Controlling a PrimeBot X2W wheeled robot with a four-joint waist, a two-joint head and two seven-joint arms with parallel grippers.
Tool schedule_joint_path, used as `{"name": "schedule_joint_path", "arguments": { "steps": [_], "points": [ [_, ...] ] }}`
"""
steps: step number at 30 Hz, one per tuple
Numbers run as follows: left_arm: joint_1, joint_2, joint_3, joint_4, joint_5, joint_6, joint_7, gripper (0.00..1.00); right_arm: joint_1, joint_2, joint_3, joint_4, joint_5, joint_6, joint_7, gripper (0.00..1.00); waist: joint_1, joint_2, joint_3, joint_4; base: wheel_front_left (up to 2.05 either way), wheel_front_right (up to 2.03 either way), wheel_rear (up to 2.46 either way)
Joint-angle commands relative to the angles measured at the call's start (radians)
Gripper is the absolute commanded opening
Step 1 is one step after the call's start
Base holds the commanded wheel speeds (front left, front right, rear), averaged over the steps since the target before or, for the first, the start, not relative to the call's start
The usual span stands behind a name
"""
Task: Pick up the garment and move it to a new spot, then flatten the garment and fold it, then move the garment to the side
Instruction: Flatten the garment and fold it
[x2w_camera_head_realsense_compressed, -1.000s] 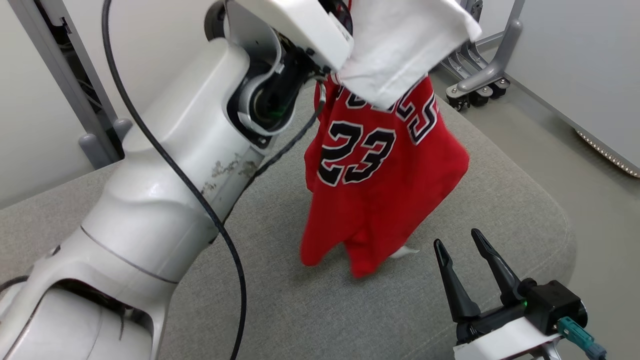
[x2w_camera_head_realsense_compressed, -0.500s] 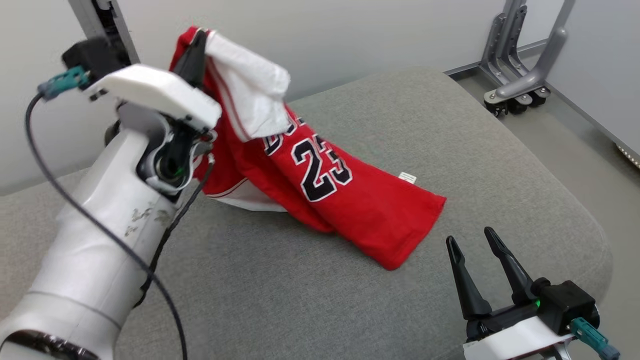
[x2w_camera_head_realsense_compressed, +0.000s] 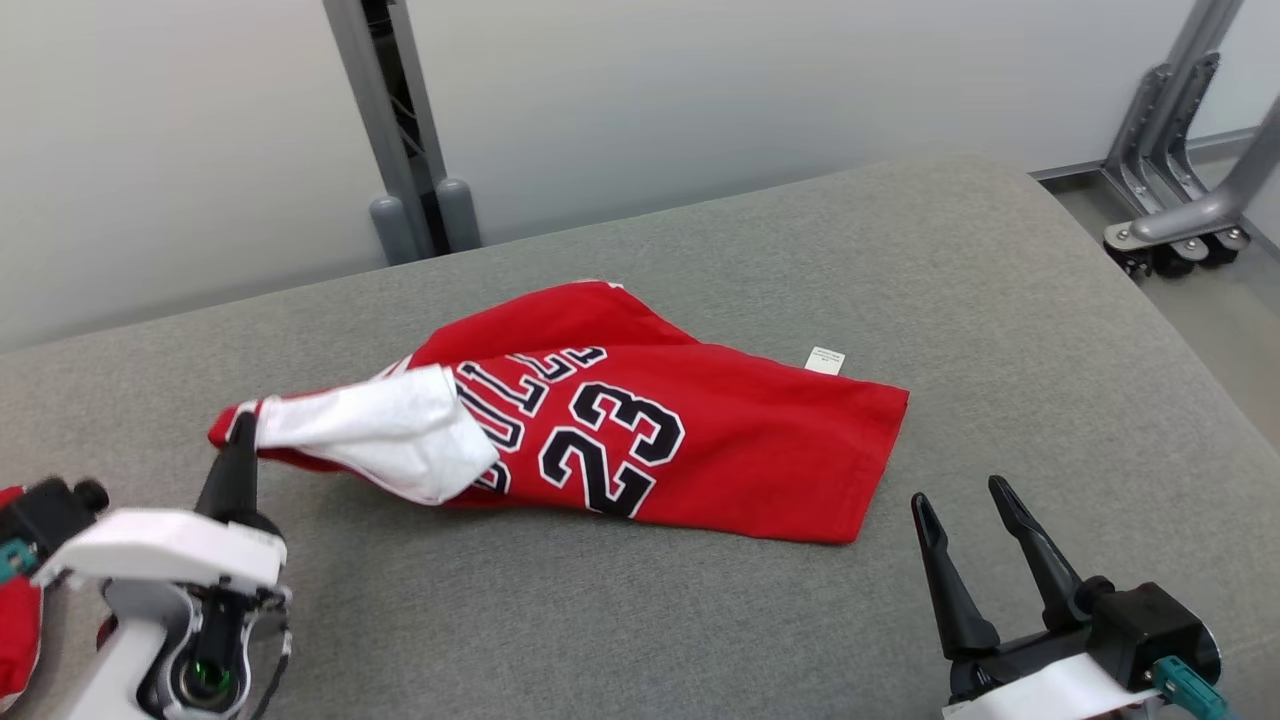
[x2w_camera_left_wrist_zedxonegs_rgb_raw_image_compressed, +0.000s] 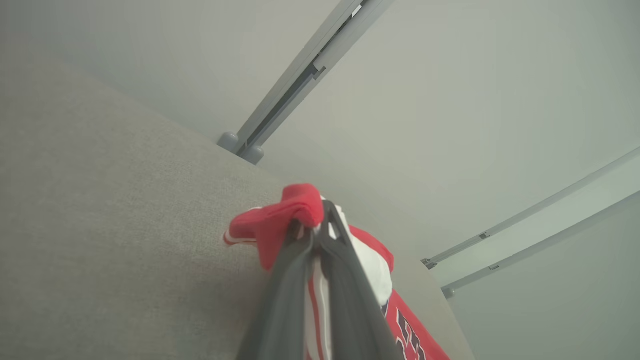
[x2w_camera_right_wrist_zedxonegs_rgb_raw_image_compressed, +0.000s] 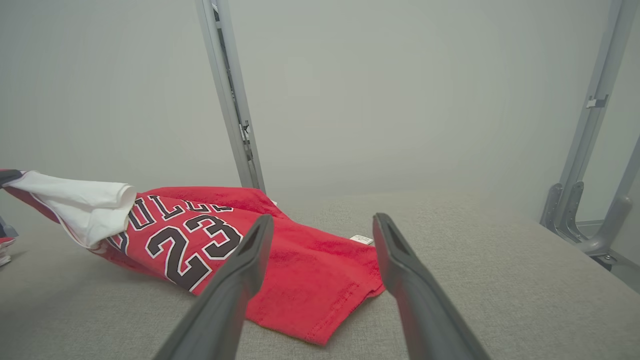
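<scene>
- The red basketball jersey with a black-and-white "23" (x2w_camera_head_realsense_compressed: 700, 450) lies crumpled on the grey upholstered bench (x2w_camera_head_realsense_compressed: 900, 250), just in front of the grey metal post (x2w_camera_head_realsense_compressed: 385, 130) at the bench's far edge.
- Its white inner layer (x2w_camera_head_realsense_compressed: 380, 430) is turned out at the shoulder end, on the left of the post.
- The left gripper (x2w_camera_head_realsense_compressed: 238, 435) has its jaws clamped on that shoulder end, lifted slightly off the bench.
- The right gripper (x2w_camera_head_realsense_compressed: 957, 492) hovers to the right of the post and nearer the robot, jaws spread and empty, near the hem.
- The relocating step looks about done, with flattening next.
- That likely calls for the right jaws to take the hem and both arms to pull apart, tucking the white layer back.
</scene>
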Motion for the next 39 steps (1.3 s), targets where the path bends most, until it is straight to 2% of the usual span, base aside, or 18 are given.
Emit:
{"name": "schedule_joint_path", "arguments": {
  "steps": [1, 7, 13, 16, 21, 30, 31, 32, 33, 34, 35, 37, 39],
  "points": [
    [0.053, 0.011, 0.013, -0.046, -0.01, 0.015, -0.008, 0.0, 0.008, -0.006, -0.005, -0.003, -0.004, 0.0, -0.005, 1.0, 0.0, -0.0001, -0.002, 0.03, 0.0, 0.0, 0.0],
    [0.28, 0.061, 0.026, -0.266, -0.017, 0.09, -0.011, 0.0, 0.012, -0.006, -0.008, -0.001, -0.023, 0.0, -0.005, 1.0, 0.0, -0.0001, -0.005, 0.095, 0.0, 0.0, 0.0],
    [0.397, 0.109, -0.022, -0.394, 0.013, 0.149, 0.015, 0.0, 0.015, -0.006, -0.014, 0.003, -0.032, 0.0, -0.005, 1.0, 0.0, -0.0001, -0.013, 0.147, 0.0, 0.0, 0.0],
    [0.429, 0.121, -0.032, -0.417, 0.03, 0.173, 0.01, 0.0, 0.016, -0.006, -0.016, 0.009, -0.033, 0.0, -0.005, 1.0, 0.0, -0.0001, -0.014, 0.166, 0.0, 0.0, 0.0],
    [0.458, 0.117, -0.032, -0.422, 0.069, 0.187, -0.006, 0.0, 0.025, -0.006, -0.018, 0.028, -0.03, 0.0, -0.005, 1.0, 0.0, -0.0001, -0.016, 0.186, 0.0, 0.0, 0.0],
    [0.444, 0.095, -0.034, -0.365, 0.275, 0.206, -0.024, 0.0, 0.011, -0.006, -0.02, 0.116, -0.012, 0.0, -0.005, 1.0, 0.0, -0.0001, -0.019, 0.194, 0.0, 0.0, 0.0],
    [0.441, 0.087, -0.027, -0.359, 0.297, 0.208, -0.024, 0.04, 0.009, -0.006, -0.019, 0.12, -0.011, 0.0, -0.005, 1.0, 0.0, -0.0001, -0.019, 0.193, 0.0, 0.0, 0.0],
    [0.438, 0.078, -0.016, -0.354, 0.319, 0.205, -0.024, 0.13, 0.007, -0.006, -0.018, 0.124, -0.011, 0.0, -0.005, 1.0, 0.0, -0.0001, -0.019, 0.193, 0.0, 0.0, 0.0],
    [0.439, 0.068, -0.006, -0.347, 0.335, 0.205, -0.025, 0.16, 0.006, -0.006, -0.017, 0.128, -0.012, 0.0, -0.005, 1.0, 0.0, -0.0001, -0.018, 0.192, 0.0, 0.0, 0.0],
    [0.442, 0.061, -0.002, -0.34, 0.354, 0.204, -0.024, 0.29, 0.005, -0.006, -0.017, 0.132, -0.011, 0.0, -0.005, 1.0, 0.0, -0.0001, -0.018, 0.191, 0.0, 0.0, 0.0],
    [0.443, 0.054, 0.004, -0.33, 0.373, 0.205, -0.024, 0.45, 0.004, -0.006, -0.015, 0.134, -0.009, 0.0, -0.005, 1.0, 0.0, -0.0001, -0.017, 0.189, 0.0, 0.0, 0.0],
    [0.444, 0.045, 0.012, -0.311, 0.409, 0.211, -0.024, 1.0, 0.001, -0.006, -0.012, 0.139, -0.007, 0.0, -0.005, 1.0, 0.0, -0.0001, -0.016, 0.186, 0.0, 0.0, 0.0],
    [0.443, 0.035, 0.032, -0.297, 0.441, 0.224, -0.024, 1.0, -0.003, -0.006, -0.01, 0.143, -0.005, 0.0, -0.005, 1.0, 0.0, -0.0001, -0.014, 0.183, 0.0, 0.0, 0.0]
  ]
}}
